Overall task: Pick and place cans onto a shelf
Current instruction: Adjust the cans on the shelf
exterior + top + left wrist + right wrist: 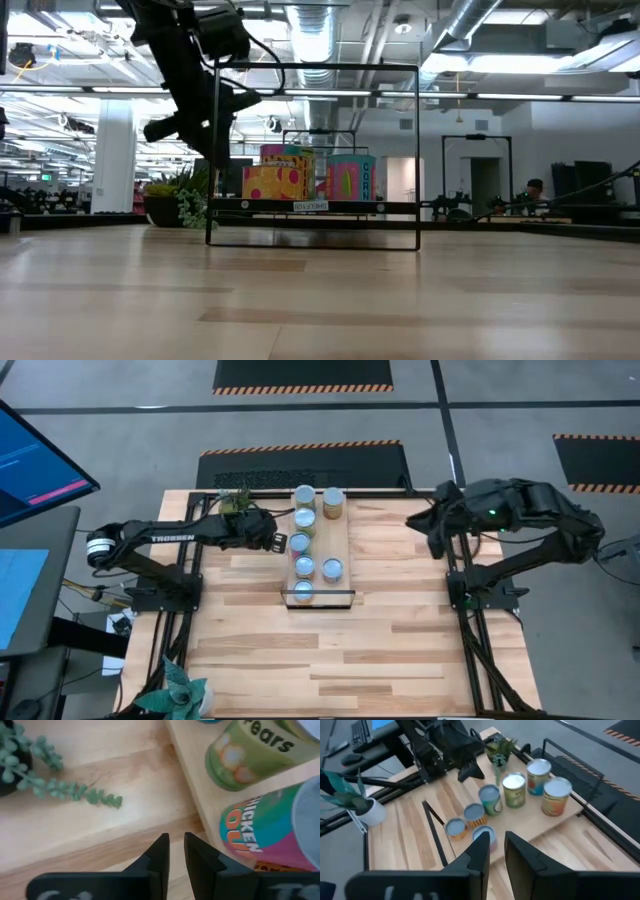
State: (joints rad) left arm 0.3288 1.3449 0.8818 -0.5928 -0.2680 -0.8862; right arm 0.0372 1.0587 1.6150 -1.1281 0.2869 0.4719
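Fingers of the left gripper (173,851) stand nearly pressed together with only a thin slit between them and nothing held, poised over the slatted wooden table (380,650) just beside the shelf's long edge. Those of the right gripper (495,851) look the same, narrow and empty, held high above the table's right side, well apart from the shelf (342,540).

Seven cans (305,518) stand upright on the shelf board in two rows. In the left wrist view a green can marked "pears" (252,752) and a teal and pink can (260,832) sit at the board's edge, close to the fingertips. The shelf's black frame (312,155) rises at its near short end.

A trailing green plant (60,785) lies on the table near the left gripper, and a second potted plant (178,695) sits at the front left corner. A monitor (35,460) stands off the table's left. Beyond, the low view shows an open hall with ceiling ducts and a seated person (535,192) far off.
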